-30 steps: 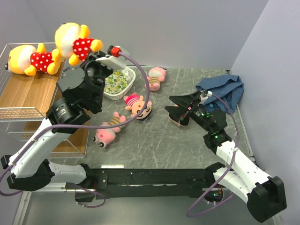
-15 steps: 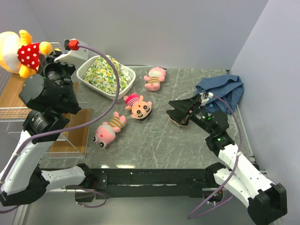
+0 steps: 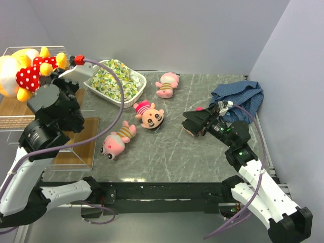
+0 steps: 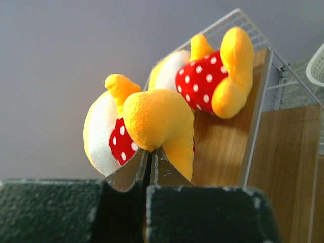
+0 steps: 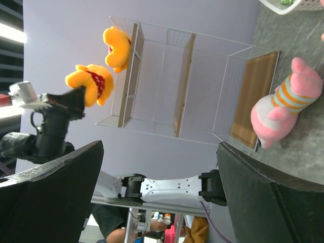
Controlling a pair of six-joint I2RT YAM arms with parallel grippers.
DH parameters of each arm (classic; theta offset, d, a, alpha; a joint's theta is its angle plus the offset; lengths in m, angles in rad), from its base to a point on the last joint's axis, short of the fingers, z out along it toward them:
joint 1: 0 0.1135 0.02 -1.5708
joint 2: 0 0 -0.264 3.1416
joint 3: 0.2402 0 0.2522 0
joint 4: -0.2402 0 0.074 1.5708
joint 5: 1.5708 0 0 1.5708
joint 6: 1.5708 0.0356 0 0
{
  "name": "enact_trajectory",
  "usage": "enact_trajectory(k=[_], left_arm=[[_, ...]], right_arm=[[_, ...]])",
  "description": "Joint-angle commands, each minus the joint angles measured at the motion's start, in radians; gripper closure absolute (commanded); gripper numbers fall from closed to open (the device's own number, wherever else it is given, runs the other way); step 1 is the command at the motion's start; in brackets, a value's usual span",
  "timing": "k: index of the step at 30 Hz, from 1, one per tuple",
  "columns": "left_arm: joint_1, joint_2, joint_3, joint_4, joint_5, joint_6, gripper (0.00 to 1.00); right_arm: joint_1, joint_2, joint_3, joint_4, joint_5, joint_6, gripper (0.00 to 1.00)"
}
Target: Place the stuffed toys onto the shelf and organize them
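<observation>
One bear [image 4: 152, 119] is pinched in the left gripper [image 4: 150, 154], at the top tier of the shelf [image 4: 226, 144]. A second bear [image 4: 212, 76] is seen on the board just beyond. The right gripper [image 3: 191, 123] is spread and empty. Three pink toys [image 3: 116, 143] are not yet shelved, on the table [image 3: 202, 157] ahead of it.

left gripper [image 4: 150, 163]: jaws pressed together on a limb of a yellow-orange bear [image 4: 152, 119] in a red white-dotted shirt | second bear [image 4: 212, 76], same kind: lying on the top board [image 4: 228, 147] of the white wire shelf [image 4: 257, 116], near its far corner, just beside the held one | lower board [image 4: 288, 167]: light wood, at right | white basket rim [image 4: 316, 66]: right edge of view
</observation>
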Motion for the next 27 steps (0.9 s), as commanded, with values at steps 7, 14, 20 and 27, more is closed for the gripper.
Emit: enact_trajectory(k=[7,14,20,27], left_arm=[[0.001,-0.054,-0.055,-0.226,-0.025,-0.237,0.99],[0.003,-0.081,-0.081,-0.314,-0.043,-0.319,0.99],[0.003,-0.089,-0.108,-0.403,-0.016,-0.419,0.99],[0.003,-0.135,-0.173,-0.271,-0.043,-0.316,0.83]], right_arm=[[-0.006,-0.030,0.080,-0.061,0.017,-0.080,0.00],[-0.005,-0.024,0.082,-0.085,0.022,-0.087,0.00],[-0.005,-0.013,0.079,-0.074,0.013,-0.078,0.00],[-0.006,-0.027,0.091,-0.102,0.028,-0.098,0.00]])
